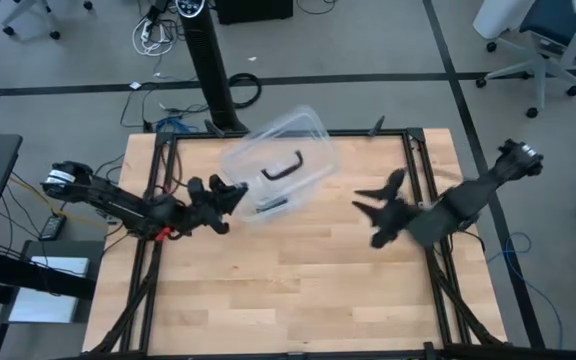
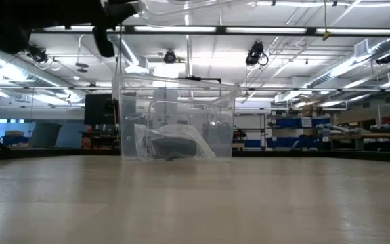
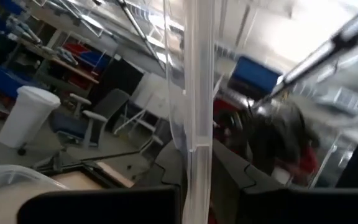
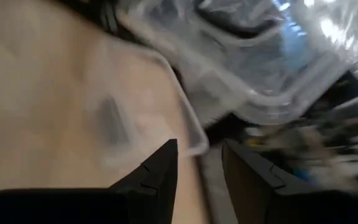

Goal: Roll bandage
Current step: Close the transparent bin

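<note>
Toward the table's far edge stands the clear plastic box [image 1: 278,160] with its black handle [image 1: 286,165]. Inside, behind crinkly plastic [image 2: 171,139], sits the bandage [image 2: 173,147] (a dark roll, in the low view). The left gripper [image 1: 230,197] pinches the box's lid between its 2 fingers [image 3: 166,171]. The right gripper [image 1: 376,210] hovers apart from the box, fingers spread.

Two dark jointed arms; the left arm [image 1: 108,203] carries red cabling.
</note>
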Available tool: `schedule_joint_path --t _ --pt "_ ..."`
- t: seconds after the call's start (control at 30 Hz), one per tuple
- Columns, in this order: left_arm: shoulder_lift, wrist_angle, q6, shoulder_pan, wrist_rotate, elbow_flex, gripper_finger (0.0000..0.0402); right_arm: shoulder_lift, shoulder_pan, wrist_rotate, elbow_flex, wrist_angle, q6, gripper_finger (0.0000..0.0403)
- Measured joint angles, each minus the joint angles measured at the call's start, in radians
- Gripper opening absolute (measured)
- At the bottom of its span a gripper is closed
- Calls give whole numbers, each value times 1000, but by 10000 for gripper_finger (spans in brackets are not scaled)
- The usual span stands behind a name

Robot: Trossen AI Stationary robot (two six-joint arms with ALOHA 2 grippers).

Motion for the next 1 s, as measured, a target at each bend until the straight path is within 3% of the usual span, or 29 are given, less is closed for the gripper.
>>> schedule_joint_path --t 0.13,0.3,0.4,0.5,0.6,0.7,0.9,1.0 --pt "-1 112 -48 6 -21 -64 44 192 6 177 -1 79 -159 124" --pt "-1 92 -128 6 -32 -78 43 414 -19 337 -1 341 -438 124" --pt "-1 -39 -217 5 -33 -85 43 469 -46 355 -1 429 -514 123" --pt "0 -104 -314 6 -45 -113 43 445 -68 328 -1 420 -460 116" --pt "-2 -91 -364 6 -96 -149 43 362 -95 243 -1 397 -359 112" --pt "-10 -2 -387 15 -129 -174 42 279 -141 90 0 391 -273 108" --pt "-10 -4 -503 24 -120 -196 42 185 -286 -183 0 336 -107 93" --pt "-9 -12 -516 18 -92 -196 42 159 -396 -338 0 285 72 89"
